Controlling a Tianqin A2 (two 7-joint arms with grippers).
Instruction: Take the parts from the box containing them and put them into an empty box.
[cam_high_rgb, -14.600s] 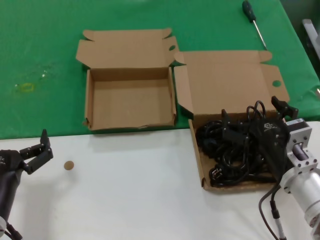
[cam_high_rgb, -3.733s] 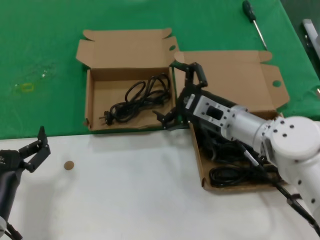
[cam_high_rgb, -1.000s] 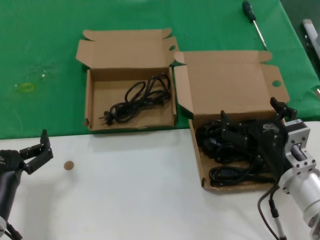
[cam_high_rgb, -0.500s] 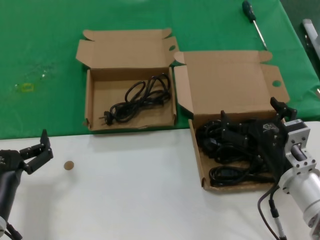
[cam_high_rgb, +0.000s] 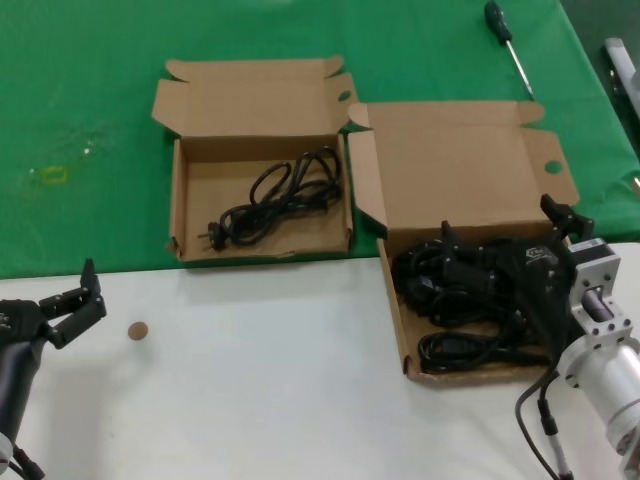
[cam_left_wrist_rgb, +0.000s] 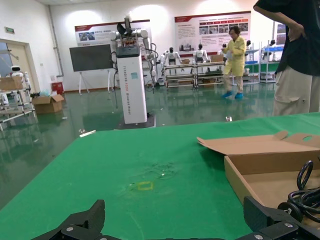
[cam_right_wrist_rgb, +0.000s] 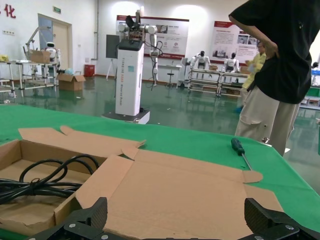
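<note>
In the head view, the shallow box (cam_high_rgb: 258, 195) with the short lid sat in the upper left of the frame on the green cloth (cam_high_rgb: 80, 110). One power cord (cam_high_rgb: 275, 198) lay coiled inside it, its plug toward the lower left corner of the tray. The box with the tall lid (cam_high_rgb: 455, 270) stood at centre right, its tray reaching down onto the white table (cam_high_rgb: 250, 390), and a tangled heap of black cords (cam_high_rgb: 465, 300) filled it. So the job looked done: one cord was across, both arms were back at rest, and the heap (several cords, the count not readable in the tangle) was left in its box.

The right gripper (cam_high_rgb: 505, 250) sat low over that heap at the right of the frame, its fingers spread wide with nothing visibly clamped between them. The left gripper (cam_high_rgb: 68, 300) was parked at the lower left over the white table, fingers also spread and empty. A screwdriver (cam_high_rgb: 508, 45) lay at the top right on the cloth.

In the left wrist view, the left gripper's fingertips (cam_left_wrist_rgb: 85, 222) stood far apart along the bottom edge; the shallow box and a loop of its cord showed at the right edge.

In the right wrist view, the two fingertips (cam_right_wrist_rgb: 87, 215) stood wide at the bottom corners, above the tall lid's brown panel, with the shallow box's cord at lower left.
</note>
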